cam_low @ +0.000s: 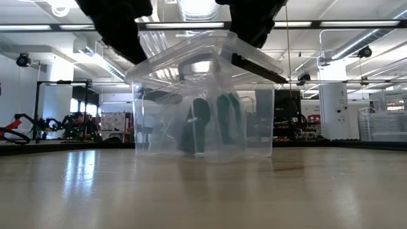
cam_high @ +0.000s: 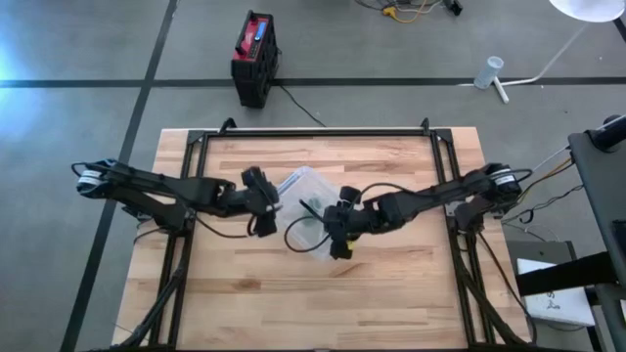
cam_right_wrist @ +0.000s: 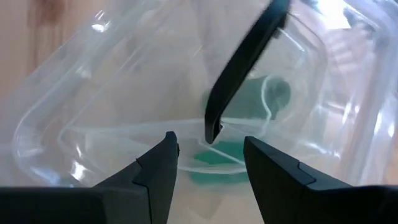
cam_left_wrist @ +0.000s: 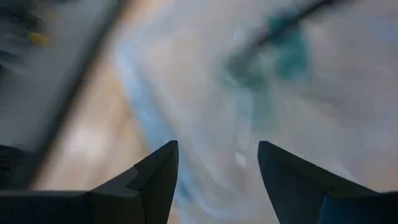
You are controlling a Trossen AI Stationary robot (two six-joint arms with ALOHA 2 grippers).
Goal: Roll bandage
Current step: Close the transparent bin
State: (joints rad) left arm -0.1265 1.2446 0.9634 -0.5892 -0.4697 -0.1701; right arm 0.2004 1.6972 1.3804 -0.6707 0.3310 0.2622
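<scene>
I see the green rolled bandage (cam_right_wrist: pixel 239 134) inside the clear plastic lidded box (cam_high: pixel 305 210) at mid-table. My left gripper (cam_left_wrist: pixel 217 171) and right gripper (cam_right_wrist: pixel 211 165) flank it, fingers apart, holding nothing. A black latch handle (cam_right_wrist: pixel 245 68) blocks the right's approach. Beyond the table sits a black-and-red case (cam_high: pixel 256 57).

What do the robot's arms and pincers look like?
Both arms are dark, thin and jointed, with black cables looping beside them. The left arm has a pale patch at its outer end. Each pincer, left pincer and right pincer, has two dark, smooth fingers that taper toward their tips.
</scene>
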